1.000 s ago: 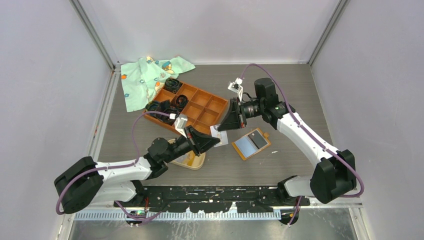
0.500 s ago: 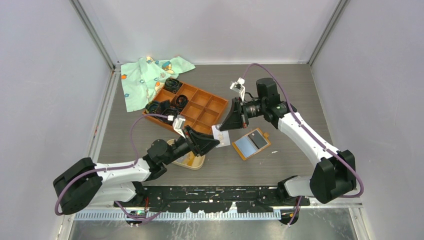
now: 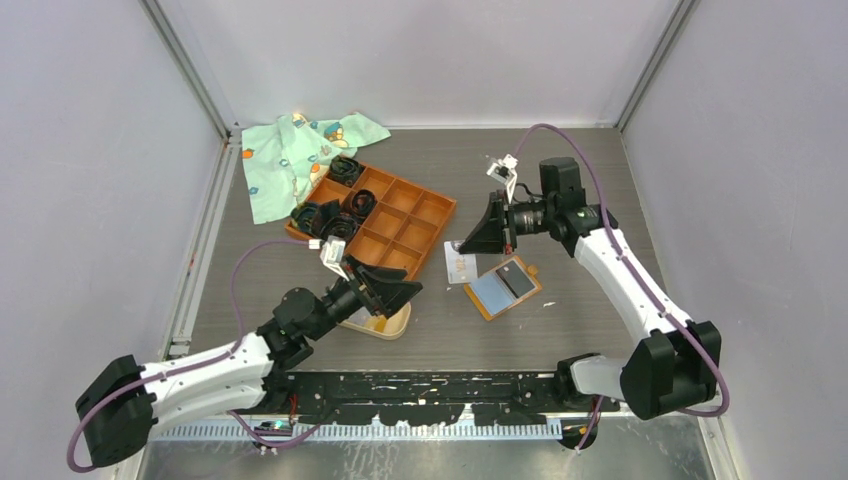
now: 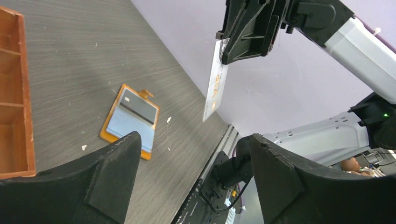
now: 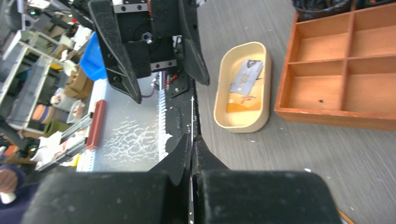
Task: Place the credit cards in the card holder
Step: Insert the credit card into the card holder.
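Two cards [image 5: 246, 79] lie inside the tub [image 5: 219, 95], a grey one partly over an orange one, flat on its pale floor. A third card [image 4: 215, 86] hangs in the air to the right of the tub, well apart from it. The right pincer [image 4: 225, 55] is pressed together on the top edge of this card, so it slants down with its face turned up. I judge this hold is chosen because an edge grip lets such a thin card be slid into the open wallet. The left pincer [image 3: 408, 290] is spread wide and holds nothing. It hovers well above the far end of the tub, probably to leave the way free. The held card looks thin and stiff, with an almost white face and a small orange print. An open wallet [image 3: 503, 287] lies on the counter [image 3: 560, 180], farther right of the tub, beyond the held card.
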You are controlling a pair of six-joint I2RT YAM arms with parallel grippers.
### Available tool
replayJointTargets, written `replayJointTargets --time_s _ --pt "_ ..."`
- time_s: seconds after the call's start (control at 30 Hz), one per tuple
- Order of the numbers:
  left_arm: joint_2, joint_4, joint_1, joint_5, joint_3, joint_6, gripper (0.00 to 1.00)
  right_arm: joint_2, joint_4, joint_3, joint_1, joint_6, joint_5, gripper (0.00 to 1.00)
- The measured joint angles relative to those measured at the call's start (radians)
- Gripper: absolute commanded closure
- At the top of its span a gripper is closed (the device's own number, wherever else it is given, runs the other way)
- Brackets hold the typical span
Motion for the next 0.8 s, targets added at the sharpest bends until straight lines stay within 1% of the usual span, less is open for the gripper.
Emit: replayJointTargets --time_s 0.23,0.4,0.5,0.6,0.7,0.8 --pt "-0.088 -0.085 0.000 -0.023 -0.034 -0.014 0.08 -0.054 -0.154 -0.003 -0.078 -0.192 0.094 0.99" --pt "-0.083 -0.088 0.000 -0.022 -0.058 -0.025 0.08 -0.080 -0.233 -0.019 -0.120 -0.309 0.165 0.99" --pt "-0.039 -0.079 0.000 0.004 -0.056 -0.025 0.12 -0.087 -0.263 -0.027 -0.167 -0.356 0.194 0.99" --pt "0.045 -0.076 0.000 0.050 -0.037 -0.024 0.19 -0.088 -0.293 -0.035 -0.226 -0.394 0.212 0.99" --pt "0.134 -0.084 0.000 0.100 0.013 -0.014 0.24 -0.088 -0.316 -0.049 -0.285 -0.444 0.219 0.99" --pt "0.205 -0.117 -0.003 0.135 0.084 0.007 0.25 -0.088 -0.336 -0.078 -0.331 -0.506 0.226 0.99"
